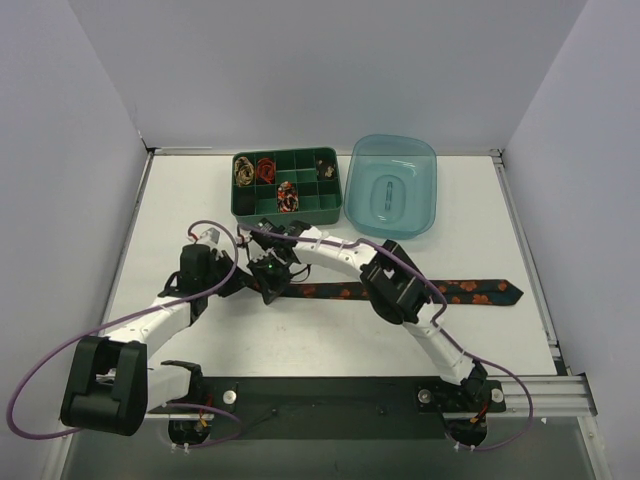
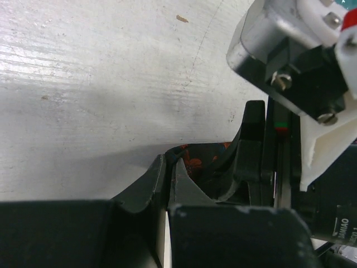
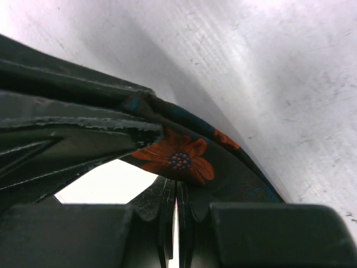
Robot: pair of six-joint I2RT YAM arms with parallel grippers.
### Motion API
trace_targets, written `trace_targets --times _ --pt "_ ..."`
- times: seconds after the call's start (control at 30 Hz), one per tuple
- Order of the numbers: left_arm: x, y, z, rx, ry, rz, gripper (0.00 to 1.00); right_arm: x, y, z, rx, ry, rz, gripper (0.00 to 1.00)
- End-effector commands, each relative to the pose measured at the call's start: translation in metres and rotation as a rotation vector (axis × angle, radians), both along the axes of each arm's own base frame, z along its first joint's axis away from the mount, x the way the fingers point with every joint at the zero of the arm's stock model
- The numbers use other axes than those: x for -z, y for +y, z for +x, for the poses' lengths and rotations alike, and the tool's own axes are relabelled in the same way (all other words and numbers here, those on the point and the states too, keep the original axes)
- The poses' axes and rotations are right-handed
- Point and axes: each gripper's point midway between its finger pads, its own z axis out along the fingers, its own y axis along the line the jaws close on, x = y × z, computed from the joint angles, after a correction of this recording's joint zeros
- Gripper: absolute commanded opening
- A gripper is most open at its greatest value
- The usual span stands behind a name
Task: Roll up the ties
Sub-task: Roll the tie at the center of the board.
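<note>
You're just starting the tie (image 1: 470,291): right gripper (image 3: 176,195) pinching its left end, left gripper (image 2: 169,167) pressed together; coils (image 1: 265,170) sitting in box (image 1: 335,205).

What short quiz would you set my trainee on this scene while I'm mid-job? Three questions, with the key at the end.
1. True or false: the flowered tie is already coiled inside the green tray.
2. Multiple choice: what sits on the table just right of the green tray? A) a teal tub B) a red bowl C) a cardboard box
3. Short answer: what is the right gripper shut on?

Key: 1 false, it lies stretched out on the table; 2 A; 3 the flowered tie.
</note>
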Motion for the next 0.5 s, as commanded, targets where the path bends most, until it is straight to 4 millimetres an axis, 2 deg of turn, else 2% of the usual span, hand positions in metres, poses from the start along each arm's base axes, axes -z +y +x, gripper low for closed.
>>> trace_targets --times 0.0,0.03,0.07,0.13,0.2,0.27,0.4,0.47 --pt "-0.017 0.002 0.011 0.004 -0.054 0.034 0.0 -0.034 -0.004 0.009 0.018 -0.039 0.057 0.0" --pt "-0.015 0.002 0.011 0.002 -0.046 0.036 0.0 -0.034 -0.005 0.006 0.012 -0.028 0.075 0.0" --pt "-0.014 0.002 0.01 0.004 -0.045 0.038 0.0 -0.049 -0.005 0.006 0.013 -0.043 0.103 0.0" --pt "-0.015 0.003 0.011 0.003 -0.045 0.038 0.0 -0.055 -0.007 0.008 0.019 -0.058 0.131 0.0" --pt "-0.014 0.003 0.011 0.002 -0.043 0.04 0.0 -0.076 -0.003 0.011 0.021 -0.083 0.198 0.0" --pt "-0.013 0.003 0.011 0.001 -0.038 0.042 0.0 -0.085 -0.005 0.01 0.023 -0.087 0.229 0.0" --pt "-0.013 0.002 0.012 0.007 -0.038 0.042 0.0 -0.088 -0.002 0.017 0.051 -0.098 0.248 0.0" --pt "-0.014 0.002 0.013 0.007 -0.041 0.042 0.0 -0.078 0.002 0.02 0.059 -0.088 0.236 0.0"
